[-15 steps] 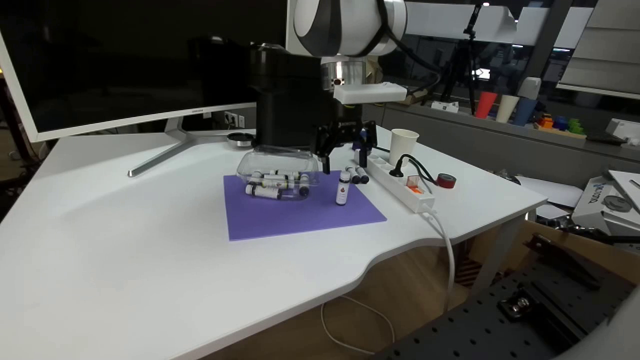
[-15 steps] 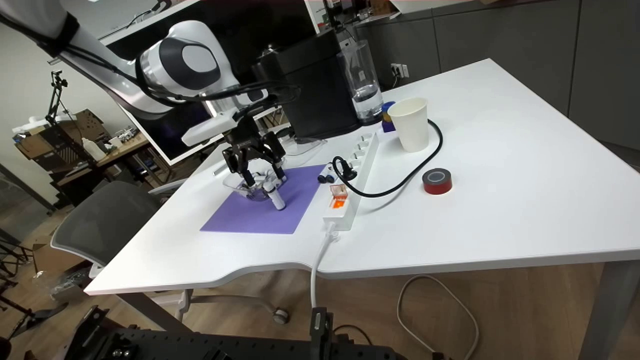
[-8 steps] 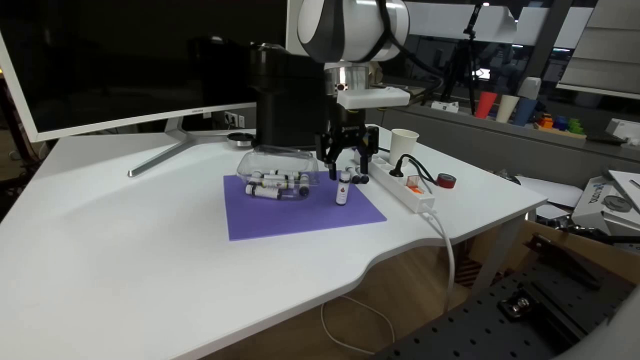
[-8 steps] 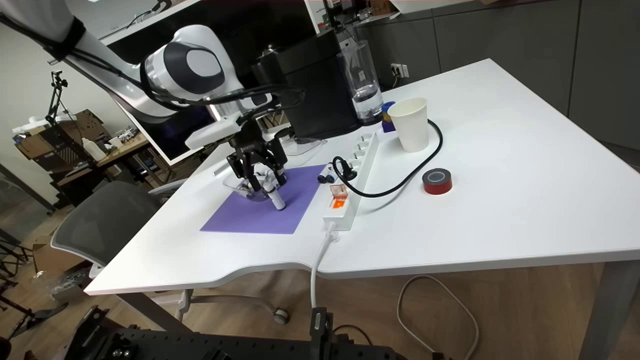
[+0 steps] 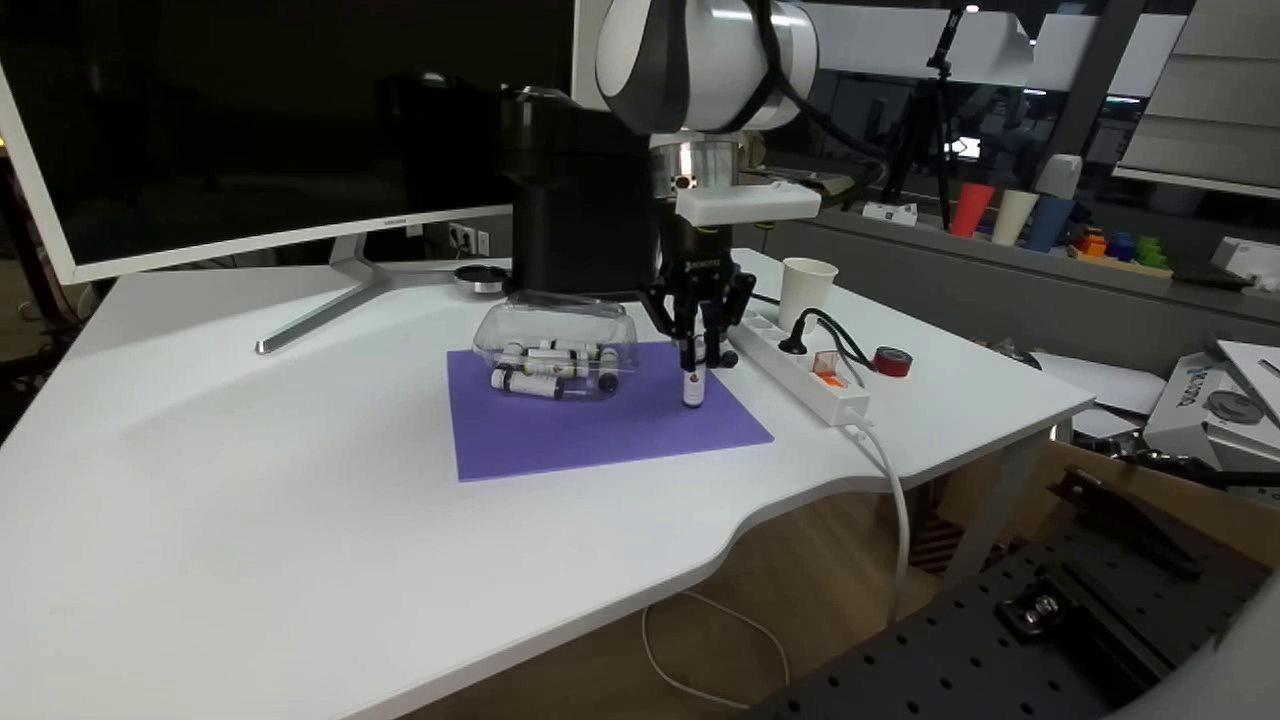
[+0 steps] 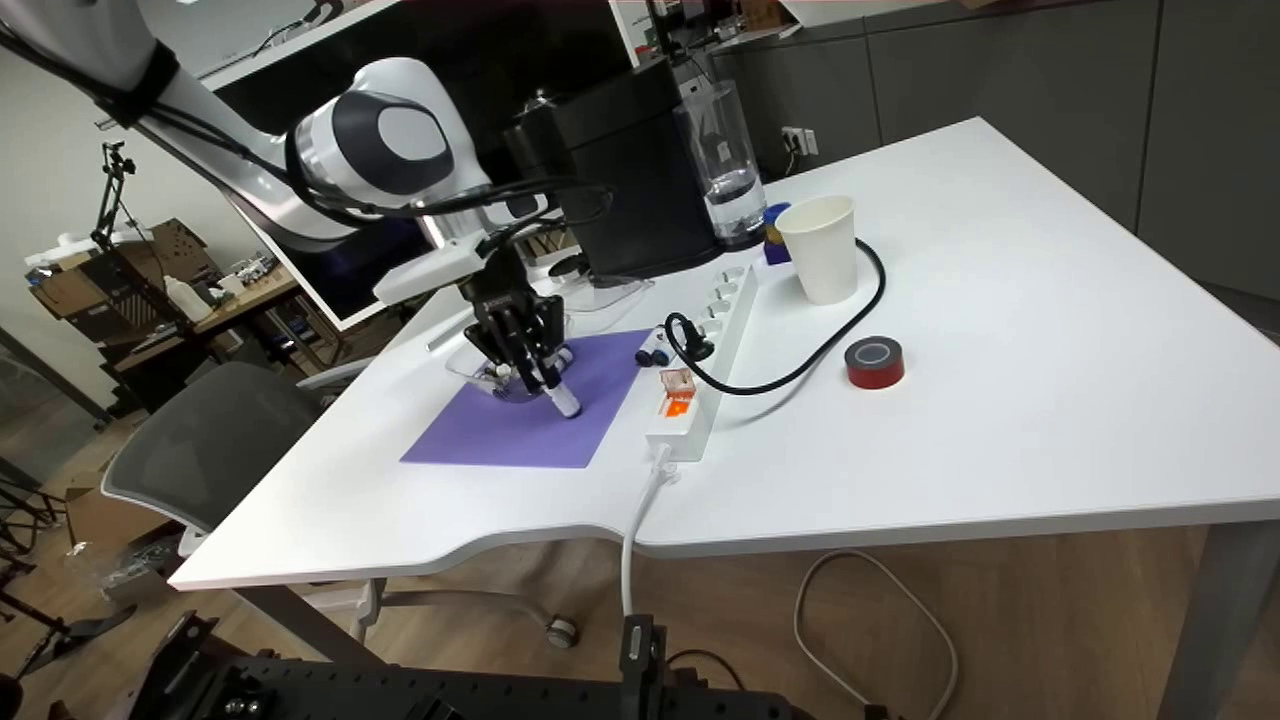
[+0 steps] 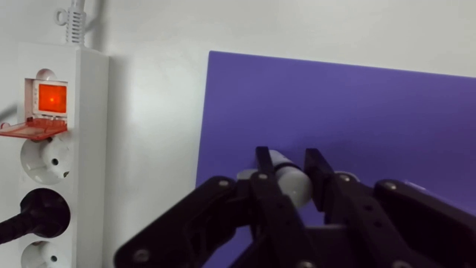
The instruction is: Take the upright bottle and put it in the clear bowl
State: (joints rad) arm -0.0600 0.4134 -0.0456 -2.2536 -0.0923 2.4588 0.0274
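In an exterior view, left of centre on the white counter [image 5: 250, 480], the clear bowl [image 5: 560, 322] stands partly on the purple mat [image 5: 600, 435], crowded with lying bottles [image 5: 553, 368]. That clutter could make one released on top roll off, and a low carry could catch the rim and drag the bowl. Just right of centre, outside the bowl, is the upright bottle [image 5: 693, 388]; whether its base touches the mat I cannot tell. In the wrist view the claw [image 7: 288, 163] stands narrowly parted, the bottle's top between its fingers, and seems to have hold of it. So high a grip could let it swing or slip during lifting. Farther right, a loose bottle [image 5: 729, 359] and the power strip [image 5: 808, 378] could be knocked should the claw sway that way.
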